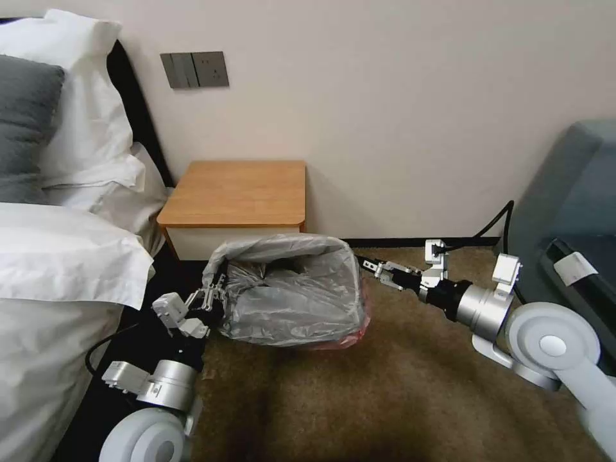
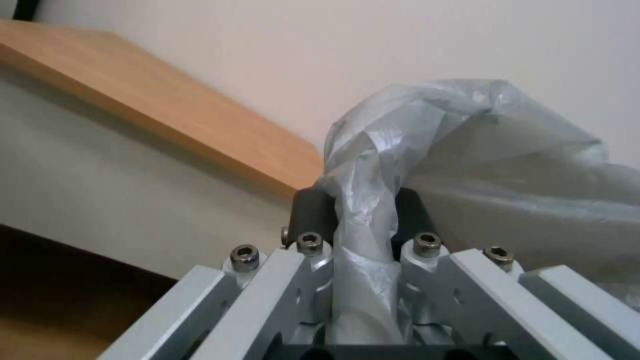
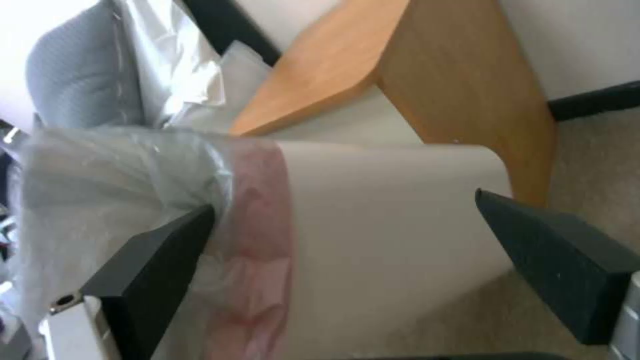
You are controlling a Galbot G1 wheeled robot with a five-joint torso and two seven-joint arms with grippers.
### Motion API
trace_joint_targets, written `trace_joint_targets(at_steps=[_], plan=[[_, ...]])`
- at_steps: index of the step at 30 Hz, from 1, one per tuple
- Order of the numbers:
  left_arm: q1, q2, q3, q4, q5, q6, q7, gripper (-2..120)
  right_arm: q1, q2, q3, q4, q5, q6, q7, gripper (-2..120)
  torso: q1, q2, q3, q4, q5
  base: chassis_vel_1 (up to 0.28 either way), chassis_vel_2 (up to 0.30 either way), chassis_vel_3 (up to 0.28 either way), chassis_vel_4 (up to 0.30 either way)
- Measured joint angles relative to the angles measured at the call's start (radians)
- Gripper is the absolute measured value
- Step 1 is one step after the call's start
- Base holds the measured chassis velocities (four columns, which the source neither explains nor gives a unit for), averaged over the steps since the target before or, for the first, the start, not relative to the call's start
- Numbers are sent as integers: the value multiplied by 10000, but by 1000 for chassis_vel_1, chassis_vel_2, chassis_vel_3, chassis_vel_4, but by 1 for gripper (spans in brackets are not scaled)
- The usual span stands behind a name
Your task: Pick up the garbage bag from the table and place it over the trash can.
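Your left gripper [image 1: 215, 294] is pinching the bag [image 1: 289, 298] at its left edge, the bag draping over the can [image 3: 393, 235] before the table [image 1: 237, 192]; your right gripper [image 1: 372, 269] is spreading beside its right edge.

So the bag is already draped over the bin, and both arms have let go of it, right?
Not quite. The bag is over the bin, but the left gripper is shut on a bunch of it, as the left wrist view shows. The right gripper is open beside the bin.
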Motion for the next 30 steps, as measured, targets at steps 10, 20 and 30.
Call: trace_joint_targets(at_steps=[10,20,30], plan=[[-75,176,-37,-106,-257,95,-180,7,-149,270,-81,-79,-776,3,77,100,0,0,0,1,0,0,0,0,0],[-322,214,14,332,-128,356,-875,7,-744,188,306,549,-866,231,-175,100,0,0,0,0,-1,0,0,0,0],[-480,249,-9,510,-35,586,-1332,7,-1923,37,1269,1085,236,130,-913,100,0,0,0,0,-1,0,0,0,0]])
